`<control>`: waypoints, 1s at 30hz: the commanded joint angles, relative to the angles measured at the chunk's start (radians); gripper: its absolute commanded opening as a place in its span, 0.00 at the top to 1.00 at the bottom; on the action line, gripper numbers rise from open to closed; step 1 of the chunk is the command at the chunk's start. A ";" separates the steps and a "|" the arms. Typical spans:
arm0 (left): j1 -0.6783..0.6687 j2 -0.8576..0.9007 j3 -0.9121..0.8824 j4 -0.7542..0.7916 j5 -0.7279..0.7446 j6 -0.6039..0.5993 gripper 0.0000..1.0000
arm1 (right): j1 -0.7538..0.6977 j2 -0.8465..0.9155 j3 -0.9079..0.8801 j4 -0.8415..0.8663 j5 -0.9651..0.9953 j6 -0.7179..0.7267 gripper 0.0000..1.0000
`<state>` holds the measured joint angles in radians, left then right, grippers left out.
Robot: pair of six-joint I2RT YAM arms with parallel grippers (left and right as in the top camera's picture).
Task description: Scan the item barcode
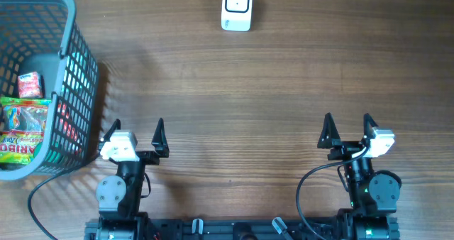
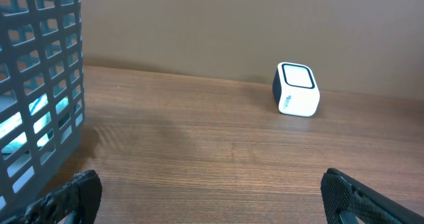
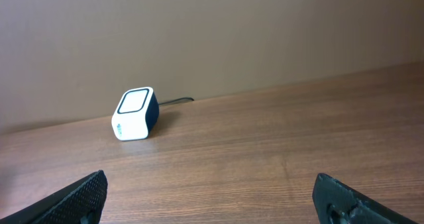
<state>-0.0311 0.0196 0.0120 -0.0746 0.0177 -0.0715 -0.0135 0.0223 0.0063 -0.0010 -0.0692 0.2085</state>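
Observation:
A white barcode scanner point(image 1: 237, 6) with a dark window stands at the table's far edge; both wrist views show the scanner point(image 2: 297, 91) point(image 3: 135, 114) well ahead. Items lie in a grey basket point(image 1: 67, 69) at the left: a Haribo candy bag point(image 1: 21, 130) and a small red-and-white packet point(image 1: 29, 84). My left gripper point(image 1: 136, 132) is open near the front edge, just right of the basket, nothing between its fingers. Over at the front right, my right gripper point(image 1: 347, 128) is open too and holds nothing.
The basket wall point(image 2: 40, 85) fills the left side of the left wrist view. A dark cable point(image 3: 173, 101) runs from the scanner's back. Bare wooden table point(image 1: 241, 91) lies between the grippers and the scanner.

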 commanded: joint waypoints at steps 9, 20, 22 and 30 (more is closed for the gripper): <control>-0.005 0.002 -0.006 -0.001 0.019 0.012 0.00 | 0.006 0.005 -0.001 0.002 0.017 0.002 0.00; -0.005 0.002 -0.006 -0.001 0.019 0.012 0.00 | 0.006 0.005 -0.001 0.002 0.017 0.002 0.00; -0.005 0.002 -0.006 -0.001 0.019 0.012 0.00 | 0.006 0.005 -0.001 0.002 0.017 0.002 0.00; -0.005 0.002 -0.006 0.003 0.006 0.013 0.00 | 0.006 0.005 -0.001 0.002 0.017 0.002 0.00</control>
<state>-0.0311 0.0196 0.0120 -0.0746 0.0177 -0.0711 -0.0135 0.0223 0.0063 -0.0010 -0.0692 0.2085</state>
